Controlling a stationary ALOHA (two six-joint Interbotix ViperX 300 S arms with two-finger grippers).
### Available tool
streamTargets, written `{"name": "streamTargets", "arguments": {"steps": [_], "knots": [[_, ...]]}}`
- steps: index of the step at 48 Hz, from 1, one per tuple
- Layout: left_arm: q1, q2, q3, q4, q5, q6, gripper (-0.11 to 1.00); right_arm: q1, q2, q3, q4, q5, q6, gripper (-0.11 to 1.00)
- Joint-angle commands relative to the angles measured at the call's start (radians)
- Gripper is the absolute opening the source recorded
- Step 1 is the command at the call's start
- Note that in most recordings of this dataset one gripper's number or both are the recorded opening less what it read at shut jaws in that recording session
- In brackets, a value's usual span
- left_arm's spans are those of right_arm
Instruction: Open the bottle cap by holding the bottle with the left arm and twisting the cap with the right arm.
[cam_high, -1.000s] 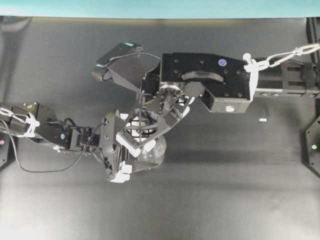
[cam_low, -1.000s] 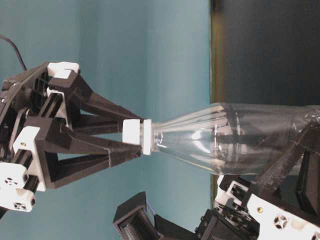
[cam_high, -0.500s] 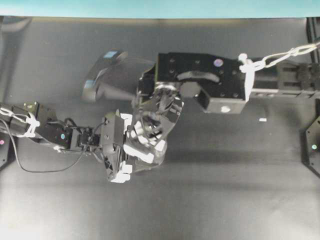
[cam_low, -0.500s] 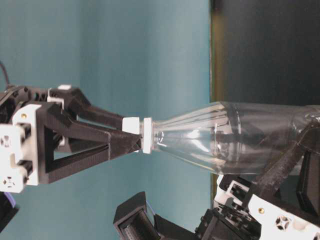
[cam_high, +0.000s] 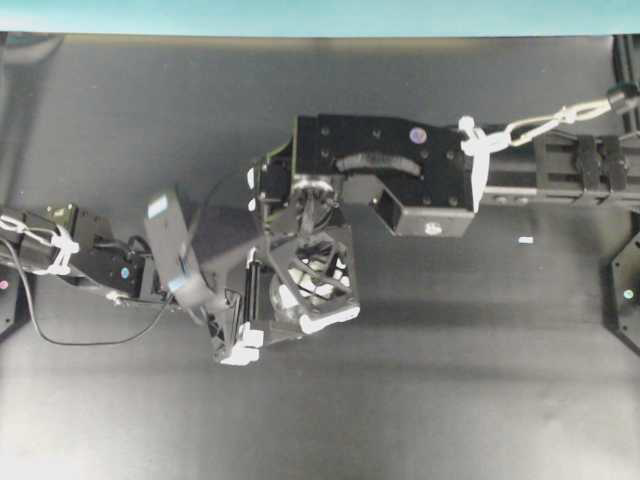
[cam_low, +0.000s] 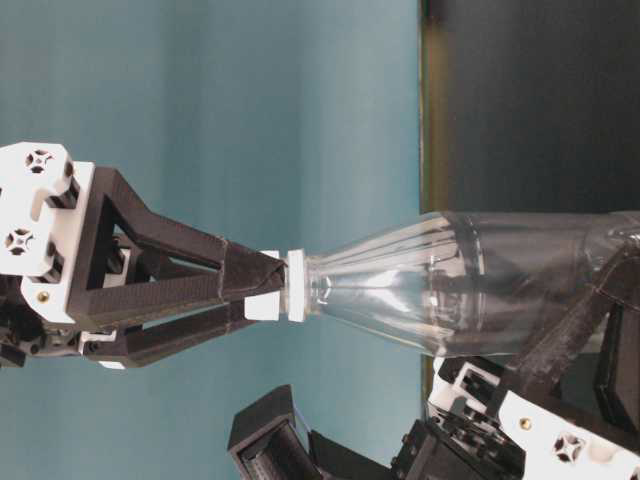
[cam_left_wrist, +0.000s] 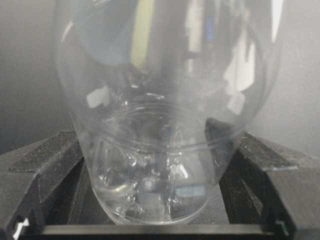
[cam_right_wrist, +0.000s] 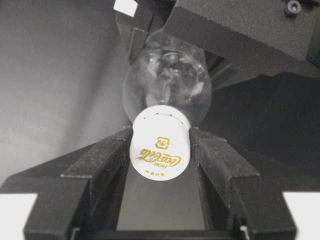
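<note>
Pinching the cap (cam_right_wrist: 159, 148) tight with the right gripper (cam_right_wrist: 160, 165).
Hugging the light, slippery, squashy bottle (cam_left_wrist: 160, 125) low down with the left gripper (cam_left_wrist: 155, 220).

A: Right arm (cam_high: 400, 175) stretches in from the worktop's right edge, gripper (cam_right_wrist: 160, 150) pointing down, fingers (cam_right_wrist: 100, 165) pinching.
B: Left arm (cam_high: 90, 262) lies low from the left edge, gripper (cam_left_wrist: 160, 200) clamping wide.
</note>
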Motion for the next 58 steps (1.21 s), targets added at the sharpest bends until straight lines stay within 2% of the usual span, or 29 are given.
{"name": "streamTargets", "arguments": {"steps": [1, 28, 38, 40, 45, 48, 53, 58], "knots": [[-0.002, 0.002, -0.008, 0.0, 0.002, -0.003, 0.83, 0.066, -0.008, -0.014, -0.003, -0.005, -0.02, 0.36], [-0.005, 0.002, -0.008, 0.002, 0.002, -0.003, 0.83, 0.066, -0.021, 0.017, -0.005, -0.011, -0.011, 0.36], [-0.005, 0.002, -0.008, 0.0, 0.002, -0.003, 0.83, 0.066, -0.041, 0.049, -0.005, -0.051, 0.015, 0.37], [-0.005, 0.002, -0.008, 0.0, 0.002, -0.003, 0.83, 0.066, -0.048, 0.058, -0.006, -0.058, 0.021, 0.42], [-0.005, 0.002, -0.008, 0.0, 0.002, -0.003, 0.83, 0.072, -0.064, 0.078, -0.009, -0.063, 0.028, 0.7], [-0.005, 0.002, -0.008, 0.0, 0.002, -0.003, 0.83, 0.077, -0.077, 0.086, -0.012, -0.067, 0.035, 0.82], [-0.006, 0.002, -0.005, 0.0, 0.002, -0.003, 0.83, 0.078, -0.104, 0.078, -0.014, -0.066, 0.081, 0.83], [-0.008, 0.002, -0.008, 0.0, 0.002, -0.003, 0.83, 0.074, -0.14, 0.069, -0.017, -0.048, 0.196, 0.82]]}}
